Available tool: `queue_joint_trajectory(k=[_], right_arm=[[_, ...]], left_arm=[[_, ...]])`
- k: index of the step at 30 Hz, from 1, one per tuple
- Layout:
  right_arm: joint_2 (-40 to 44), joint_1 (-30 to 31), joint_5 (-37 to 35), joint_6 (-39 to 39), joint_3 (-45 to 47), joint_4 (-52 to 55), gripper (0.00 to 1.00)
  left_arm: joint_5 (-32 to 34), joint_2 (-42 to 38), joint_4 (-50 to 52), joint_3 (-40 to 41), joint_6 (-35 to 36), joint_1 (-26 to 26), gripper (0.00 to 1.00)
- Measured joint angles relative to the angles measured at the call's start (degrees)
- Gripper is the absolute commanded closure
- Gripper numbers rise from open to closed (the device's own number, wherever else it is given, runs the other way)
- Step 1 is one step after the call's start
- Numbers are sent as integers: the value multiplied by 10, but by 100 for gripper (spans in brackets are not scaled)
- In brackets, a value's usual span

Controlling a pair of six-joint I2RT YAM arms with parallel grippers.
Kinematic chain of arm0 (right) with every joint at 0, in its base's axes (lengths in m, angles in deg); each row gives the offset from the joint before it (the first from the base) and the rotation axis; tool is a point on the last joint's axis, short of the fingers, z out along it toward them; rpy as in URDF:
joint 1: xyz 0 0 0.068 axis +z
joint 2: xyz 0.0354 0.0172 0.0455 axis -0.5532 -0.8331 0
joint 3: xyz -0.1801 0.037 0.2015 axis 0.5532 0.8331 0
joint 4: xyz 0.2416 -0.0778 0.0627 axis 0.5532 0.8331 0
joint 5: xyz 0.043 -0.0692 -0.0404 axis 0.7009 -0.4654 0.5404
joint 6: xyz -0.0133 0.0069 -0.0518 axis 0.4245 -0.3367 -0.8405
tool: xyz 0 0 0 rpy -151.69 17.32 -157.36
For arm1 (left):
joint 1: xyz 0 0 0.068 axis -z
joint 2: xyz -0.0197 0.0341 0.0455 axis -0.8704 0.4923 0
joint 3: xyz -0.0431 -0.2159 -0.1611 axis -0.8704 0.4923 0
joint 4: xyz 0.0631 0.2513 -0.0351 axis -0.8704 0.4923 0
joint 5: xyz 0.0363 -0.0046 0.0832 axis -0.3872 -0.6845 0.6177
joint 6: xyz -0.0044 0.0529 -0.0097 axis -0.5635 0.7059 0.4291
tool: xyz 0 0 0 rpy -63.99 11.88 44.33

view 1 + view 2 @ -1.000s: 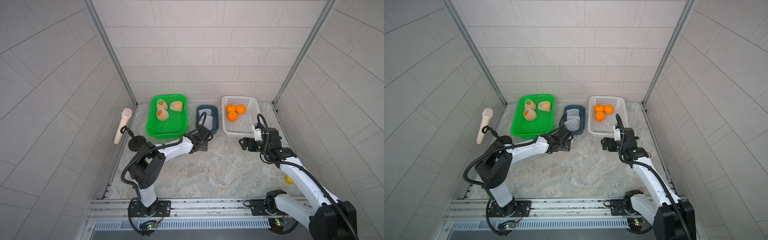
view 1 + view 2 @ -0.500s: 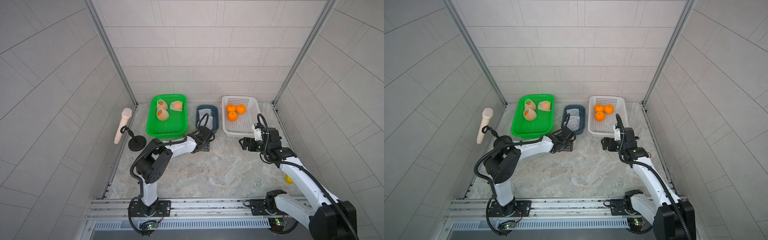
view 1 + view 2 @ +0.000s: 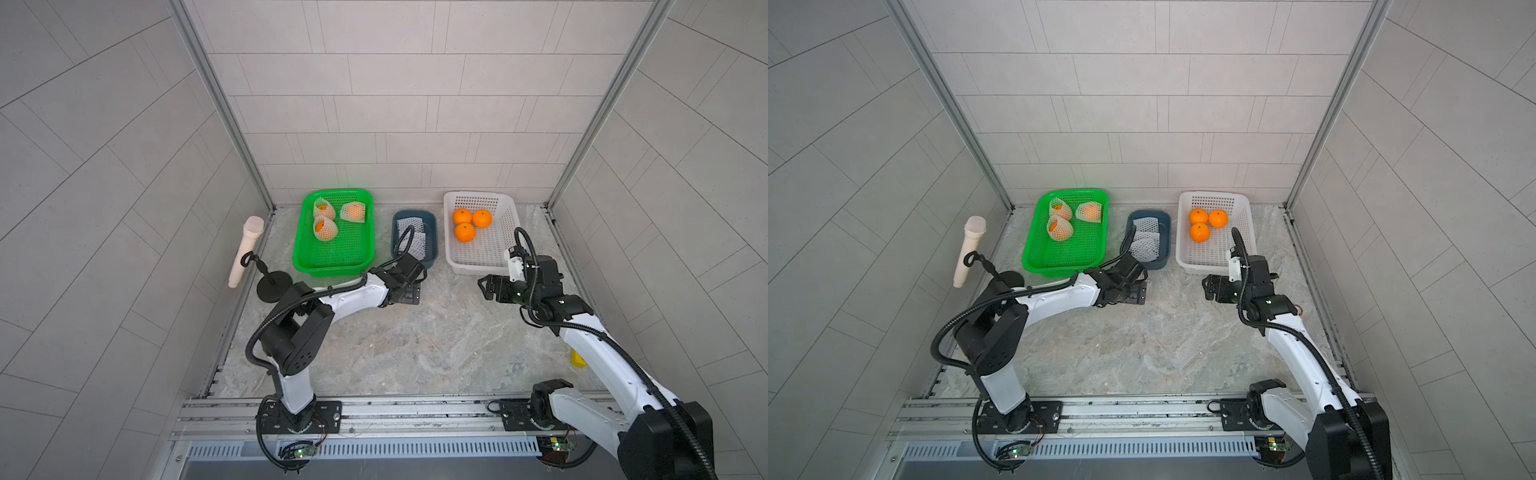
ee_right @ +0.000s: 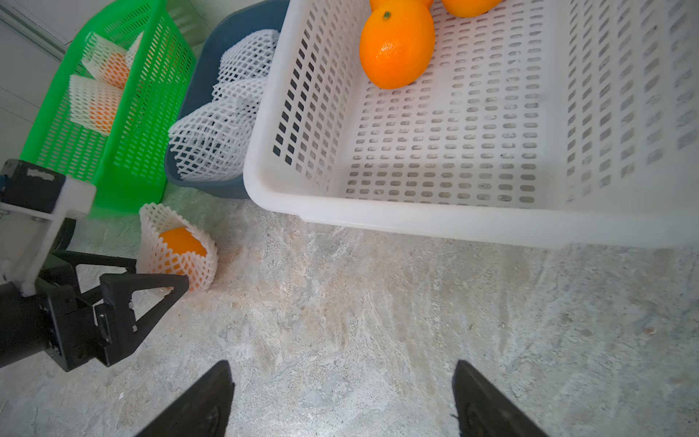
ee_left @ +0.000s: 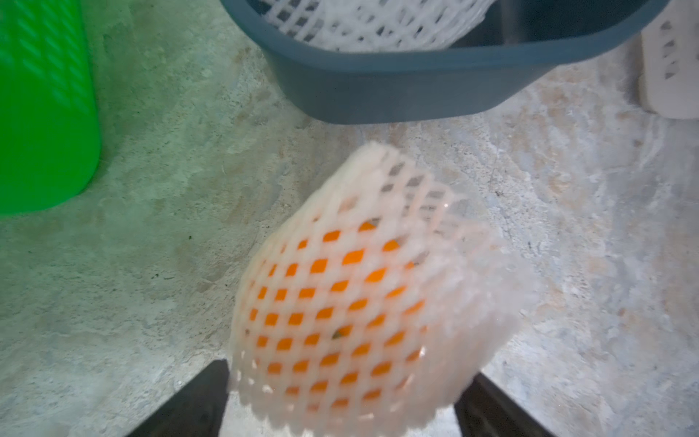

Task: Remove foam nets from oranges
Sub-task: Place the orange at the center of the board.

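Left gripper (image 3: pixel 410 290) has let its jaws out wider over the last second, while the right arm has kept its place. Those jaws now stand spread on either side of a netted orange (image 4: pixel 177 249), which sits on the table (image 3: pixel 415 353) just in front of the tub (image 3: pixel 432 253) and the near corner of the green basket (image 3: pixel 332 262). Whether the fingers (image 4: pixel 151 289) touch the net (image 5: pixel 351 295) I cannot tell. The net is on the fruit, with bare peel showing at its open end. The right gripper (image 4: pixel 342 393) hovers over bare table in front of the white basket (image 4: pixel 416 223), jaws spread with nothing between them. Three bare oranges (image 3: pixel 464 232) lie together at the far end of the white basket. Three more netted oranges (image 3: pixel 325 228) lie at the far end of the green basket. Empty nets (image 3: pixel 1148 245) are piled in the tub, which stands between the two baskets.
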Motion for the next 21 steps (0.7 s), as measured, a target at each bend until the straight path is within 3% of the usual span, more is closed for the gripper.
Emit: queue_joint_trajectory(k=[21], right_arm=[[0,0,0,0,0,0,8]], left_arm=[[-22,-57,51,-7,60,0,0]])
